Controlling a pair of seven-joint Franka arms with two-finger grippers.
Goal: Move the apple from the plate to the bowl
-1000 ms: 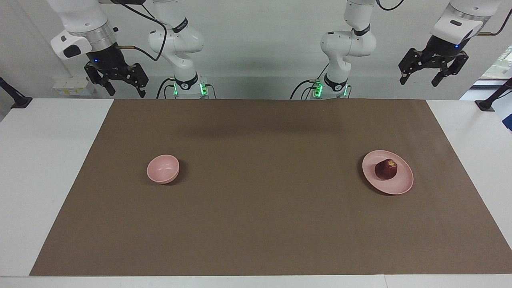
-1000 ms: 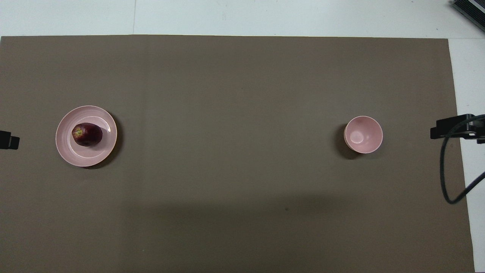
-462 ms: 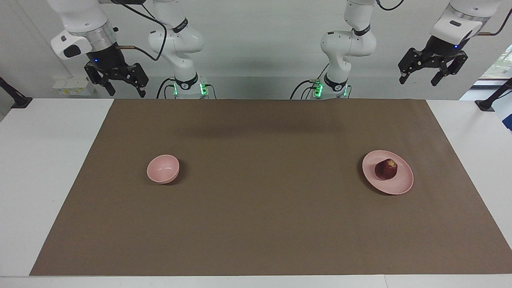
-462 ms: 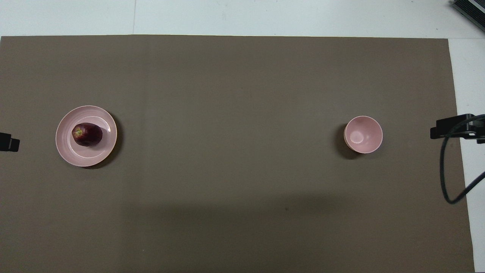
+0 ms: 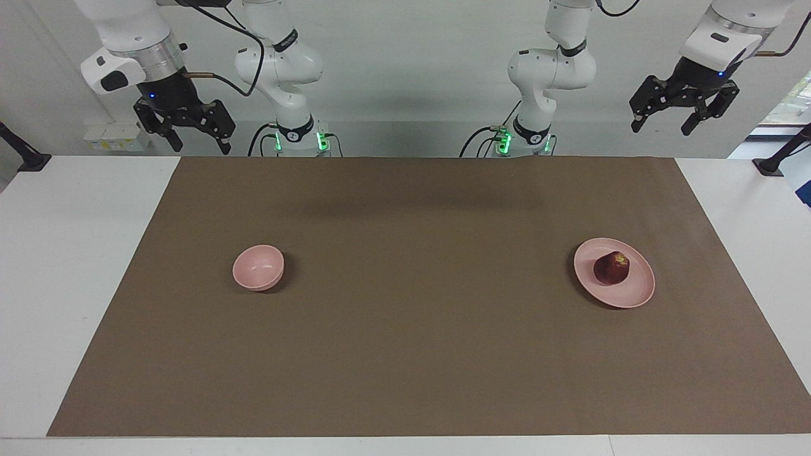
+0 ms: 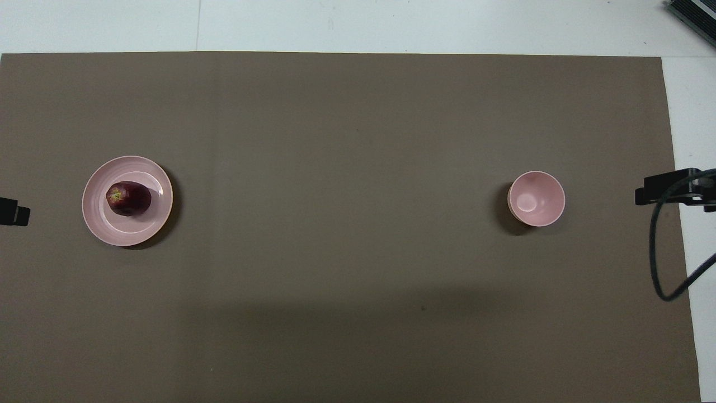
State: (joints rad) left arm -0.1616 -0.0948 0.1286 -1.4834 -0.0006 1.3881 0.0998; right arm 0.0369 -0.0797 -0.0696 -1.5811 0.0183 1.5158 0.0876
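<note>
Noting for you: small dark red apple [image 5: 611, 268] sits on flat pale pink plate [image 5: 637, 295], right of frame, below left gripper [image 5: 662, 125], fingers apart, empty. Right gripper [image 5: 199, 144], upper left, waits, fingers apart. Pale pink bowl [image 5: 258, 267] left of centre. Left arm nearer; reach down.

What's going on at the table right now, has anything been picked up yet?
Nothing is picked up yet. The apple sits on the plate toward the left arm's end of the table, and the bowl stands empty toward the right arm's end. The left gripper hangs open, high up off the table by the corner at its own end, holding nothing. The right gripper waits open and empty, raised at its own end.
</note>
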